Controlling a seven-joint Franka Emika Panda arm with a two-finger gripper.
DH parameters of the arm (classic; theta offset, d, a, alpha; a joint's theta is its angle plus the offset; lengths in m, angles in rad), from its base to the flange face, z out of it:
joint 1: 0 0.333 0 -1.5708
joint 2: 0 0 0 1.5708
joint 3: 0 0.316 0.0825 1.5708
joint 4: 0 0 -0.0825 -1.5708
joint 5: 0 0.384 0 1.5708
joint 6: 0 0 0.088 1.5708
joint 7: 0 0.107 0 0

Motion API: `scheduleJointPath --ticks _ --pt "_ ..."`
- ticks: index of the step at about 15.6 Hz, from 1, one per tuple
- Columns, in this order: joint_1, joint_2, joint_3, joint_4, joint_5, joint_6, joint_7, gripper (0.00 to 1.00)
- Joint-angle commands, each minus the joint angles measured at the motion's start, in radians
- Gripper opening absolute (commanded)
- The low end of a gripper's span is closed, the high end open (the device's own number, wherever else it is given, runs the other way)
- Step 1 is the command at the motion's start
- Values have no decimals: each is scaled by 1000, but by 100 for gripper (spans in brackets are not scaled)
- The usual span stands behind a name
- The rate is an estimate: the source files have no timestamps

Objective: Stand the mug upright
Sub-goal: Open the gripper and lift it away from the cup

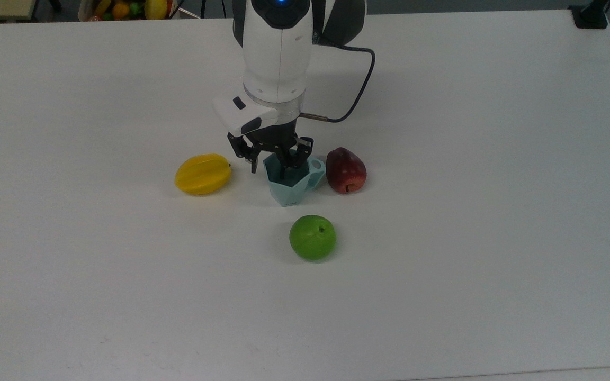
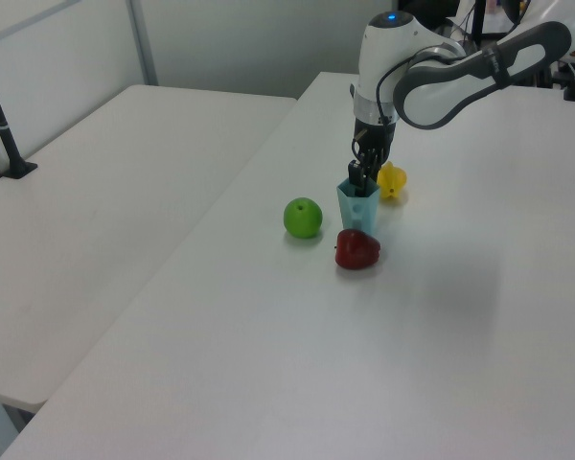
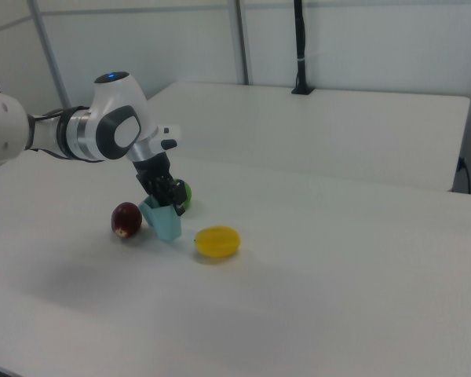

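White tabletop (image 1: 442, 211) all around, second table and plain wall panels behind it, pretty bare lab room. Landmark is the mug (image 1: 290, 182): pale blue, faceted, standing on its narrow base with the opening facing up, so its long axis looks close to vertical now. The gripper (image 1: 278, 159) hangs straight above it, one finger dipping inside the rim and the other outside the wall; it's already letting go. Red apple (image 1: 346, 170) sits just beside the mug's handle side, yellow starfruit (image 1: 203, 173) near on the opposite side, green apple (image 1: 312, 237) near, toward the top view's bottom. Next move probably just needs a clean vertical exit so the rim doesn't get snagged.
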Motion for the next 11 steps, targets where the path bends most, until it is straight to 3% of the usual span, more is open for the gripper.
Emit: scheduleJointPath --ticks 1,3,7,11 --pt "-6 -40 -9 -24 27 -21 -39 100" --pt "-15 -86 -31 -22 32 -85 -90 100" --pt "-113 -216 -28 -12 148 -256 -262 100" --pt "-173 -288 -31 7 152 -414 -269 100"
